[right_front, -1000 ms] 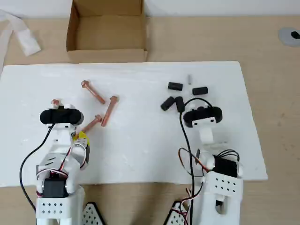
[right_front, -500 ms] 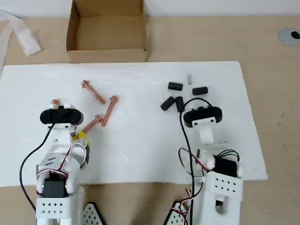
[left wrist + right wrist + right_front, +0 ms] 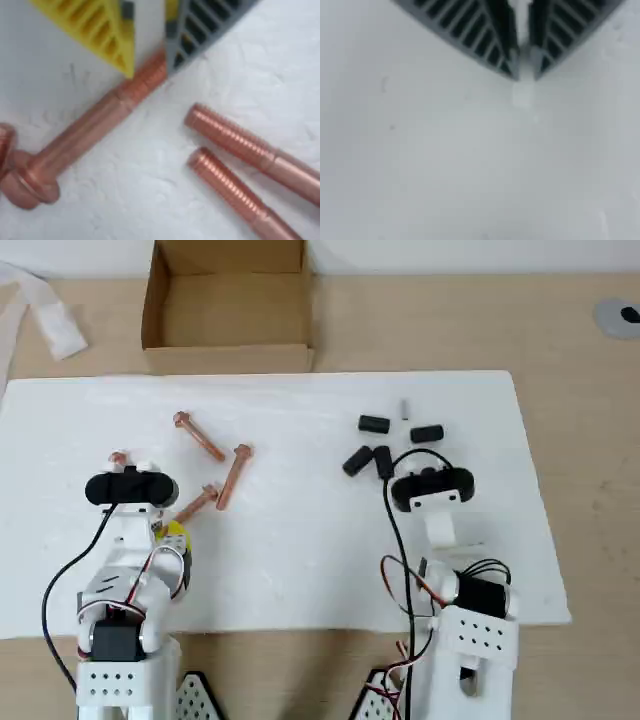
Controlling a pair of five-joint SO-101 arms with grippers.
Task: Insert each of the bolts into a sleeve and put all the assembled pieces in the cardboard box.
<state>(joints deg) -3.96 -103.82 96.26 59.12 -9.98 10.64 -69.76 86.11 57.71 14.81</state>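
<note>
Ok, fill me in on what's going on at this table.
The left gripper sits at the threaded end of one copper bolt lying on the white sheet. The right gripper is shut, low over the sheet near the black sleeves. No bolt is in a sleeve yet, and no piece is in the cardboard box.

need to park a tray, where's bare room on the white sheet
Widest bare patch: the middle of the white foam sheet, between the copper bolts and the black cylindrical sleeves, running back toward the brown cardboard box. Crowded around both clusters.
</note>
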